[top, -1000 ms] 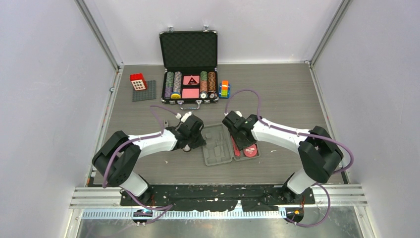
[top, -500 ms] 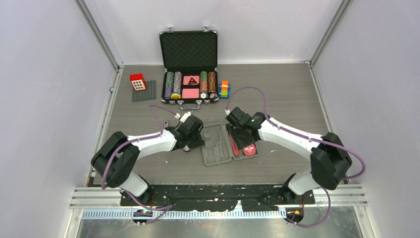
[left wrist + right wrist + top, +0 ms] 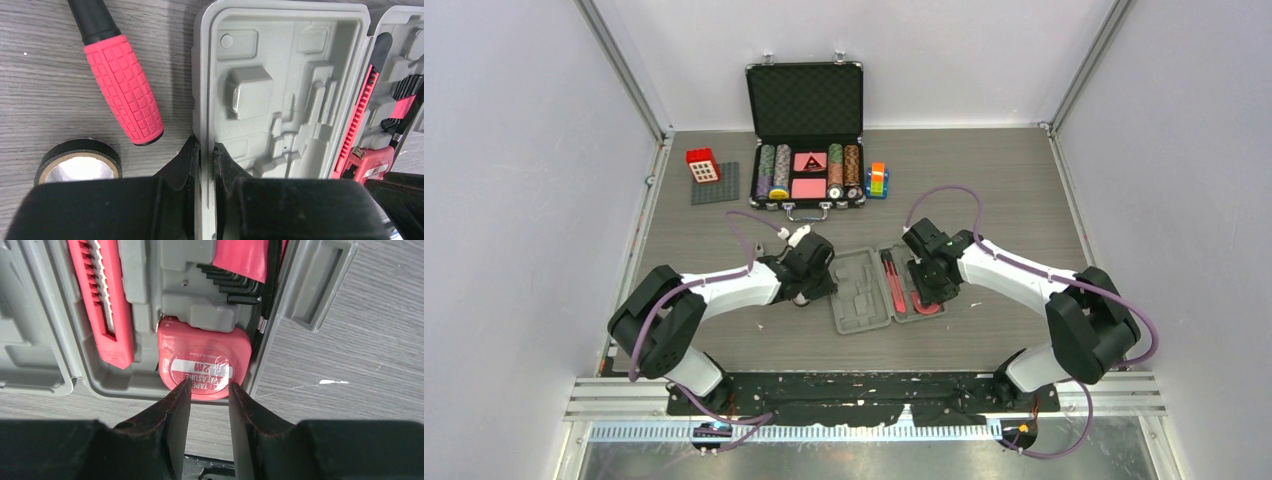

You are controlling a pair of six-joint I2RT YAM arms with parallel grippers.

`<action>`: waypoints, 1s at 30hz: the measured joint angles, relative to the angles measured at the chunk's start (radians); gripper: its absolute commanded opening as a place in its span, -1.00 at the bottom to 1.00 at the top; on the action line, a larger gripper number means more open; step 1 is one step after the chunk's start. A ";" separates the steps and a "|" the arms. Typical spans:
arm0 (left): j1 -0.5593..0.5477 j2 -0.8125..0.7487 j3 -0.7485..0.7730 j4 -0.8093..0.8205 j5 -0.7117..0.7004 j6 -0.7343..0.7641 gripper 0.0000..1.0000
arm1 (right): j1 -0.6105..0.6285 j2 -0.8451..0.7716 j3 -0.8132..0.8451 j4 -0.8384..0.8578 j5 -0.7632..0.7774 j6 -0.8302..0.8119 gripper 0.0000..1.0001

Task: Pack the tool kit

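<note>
The grey tool kit case [image 3: 861,300] lies open in the middle of the table. My left gripper [image 3: 206,150] is shut on the rim of its empty left half [image 3: 280,95]. In the right half sit a red knife [image 3: 102,305], black hex keys [image 3: 235,282] and a red tape measure [image 3: 205,365]. My right gripper [image 3: 207,387] hovers open over the tape measure's near edge, with nothing between its fingers. A red-handled screwdriver [image 3: 122,90] and a black tape roll [image 3: 79,167] lie on the table left of the case.
A black metal-edged case of poker chips [image 3: 806,130] stands open at the back. A red block on a grey baseplate [image 3: 709,172] lies to its left and a coloured block stack [image 3: 878,180] to its right.
My right gripper has shifted right and slightly nearer, uncovering the red knife in the case. Its jaws widened, then narrowed. The left arm has not moved.
</note>
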 measured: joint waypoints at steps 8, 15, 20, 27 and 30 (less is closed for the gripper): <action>0.000 0.010 0.017 -0.015 0.008 0.031 -1.00 | -0.042 0.003 -0.036 0.034 -0.057 0.030 -0.25; 0.003 0.039 0.058 -0.043 0.019 0.085 -0.95 | -0.049 -0.007 -0.040 0.042 -0.070 0.045 -0.24; 0.008 0.061 0.093 -0.051 0.018 0.138 -0.66 | -0.051 -0.048 -0.043 0.050 -0.090 0.044 -0.08; 0.008 0.056 0.158 -0.082 -0.020 0.238 0.12 | -0.050 -0.187 0.003 0.044 -0.075 0.037 0.28; 0.008 0.018 0.181 -0.108 -0.063 0.275 0.37 | -0.050 -0.259 0.039 0.058 -0.043 0.032 0.44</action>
